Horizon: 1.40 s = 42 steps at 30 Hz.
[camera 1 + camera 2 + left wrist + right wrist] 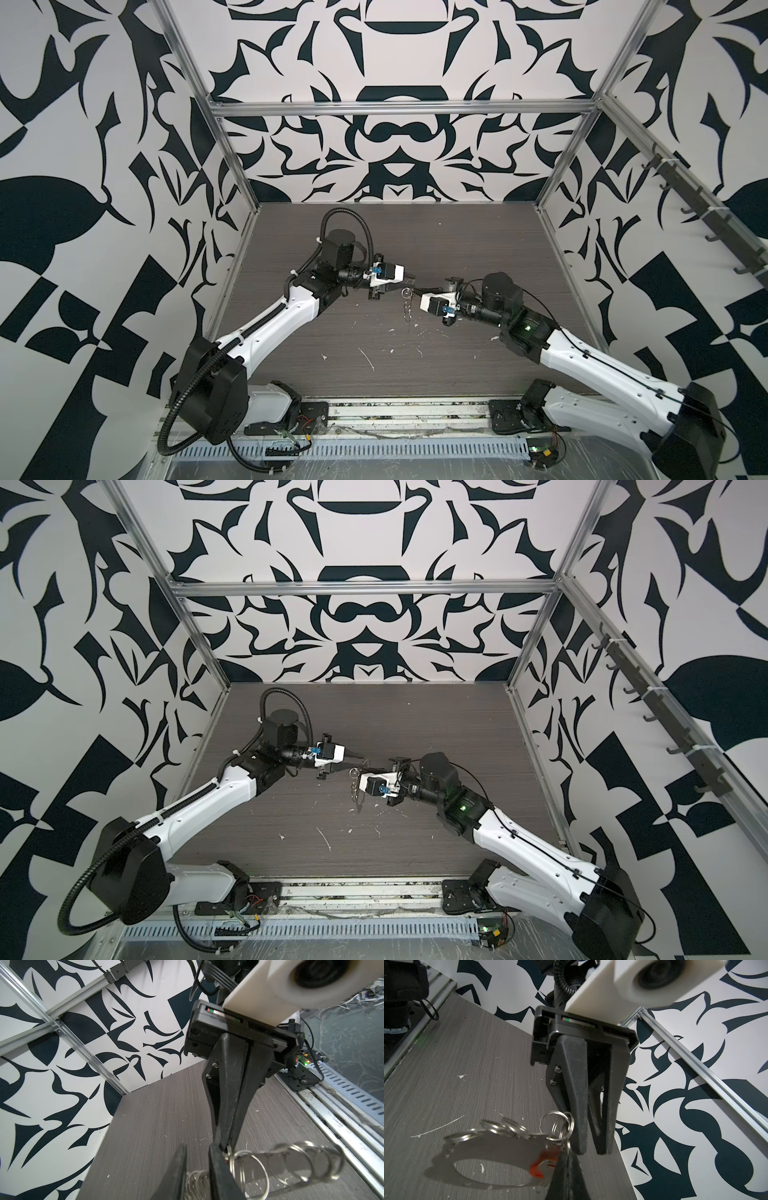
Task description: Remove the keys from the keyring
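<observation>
The keyring [406, 293] [354, 772] is a cluster of silver split rings held in the air between both grippers, above the table's middle. The keys [408, 313] [355, 791] hang under it as thin silvery pieces, and I cannot tell them apart singly. My right gripper [566, 1153] [417, 287] [225, 1145] is shut, pinching a ring at its tip. A flat metal piece [291, 1162] [488, 1153] carrying several rings and a red tag [543, 1164] dangles from there. My left gripper [197, 1147] [591, 1151] [412, 282] faces it with its jaws slightly apart, one finger against the rings and nothing visibly pinched.
The dark wood-grain table [332, 332] has white flecks and scratches. Patterned walls with aluminium posts [232, 158] close in the back and both sides. A metal rail and slotted cable duct [374, 451] run along the front. Hooks [706, 239] line the right wall.
</observation>
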Available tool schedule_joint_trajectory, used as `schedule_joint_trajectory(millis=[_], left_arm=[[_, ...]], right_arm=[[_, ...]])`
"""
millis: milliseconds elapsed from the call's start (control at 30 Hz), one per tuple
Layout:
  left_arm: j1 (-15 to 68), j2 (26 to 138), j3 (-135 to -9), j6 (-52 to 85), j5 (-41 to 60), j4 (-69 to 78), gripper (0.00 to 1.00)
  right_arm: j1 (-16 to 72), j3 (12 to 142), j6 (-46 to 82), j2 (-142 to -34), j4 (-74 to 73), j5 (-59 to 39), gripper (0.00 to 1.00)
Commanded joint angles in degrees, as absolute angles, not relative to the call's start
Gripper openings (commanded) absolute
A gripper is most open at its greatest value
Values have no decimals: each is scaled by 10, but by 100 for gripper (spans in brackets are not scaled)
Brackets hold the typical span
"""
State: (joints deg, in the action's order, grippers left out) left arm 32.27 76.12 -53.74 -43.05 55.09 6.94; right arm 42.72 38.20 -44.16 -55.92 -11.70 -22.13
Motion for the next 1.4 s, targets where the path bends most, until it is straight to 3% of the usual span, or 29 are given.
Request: schedule_joint_trajectory(millis=[0,1367], left_arm=[[324,744,-527,-414,556,99,23],[323,718,-504,-392,557,125,23]], right_arm=[[426,402,-424,-544,-163,-218,0],[402,400,-368,-539,-201,-234,0]])
